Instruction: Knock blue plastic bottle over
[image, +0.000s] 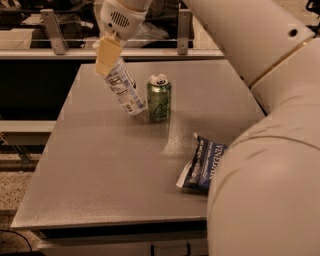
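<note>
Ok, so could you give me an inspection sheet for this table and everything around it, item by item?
surface: grey table, flat, no spills seen.
job's things: bottle steeply tilted, top leaning to the left of the picture, base just above the table close beside the can; not lying down yet.
clutter: green can upright; blue chip bag lying flat, partly hidden by the robot's arm.
grippers: gripper at the bottle's top, over the back left part of the table.
cables: black cable on the floor at the lower left.
surroundings: metal railing behind the table; speckled floor at the left.
</note>
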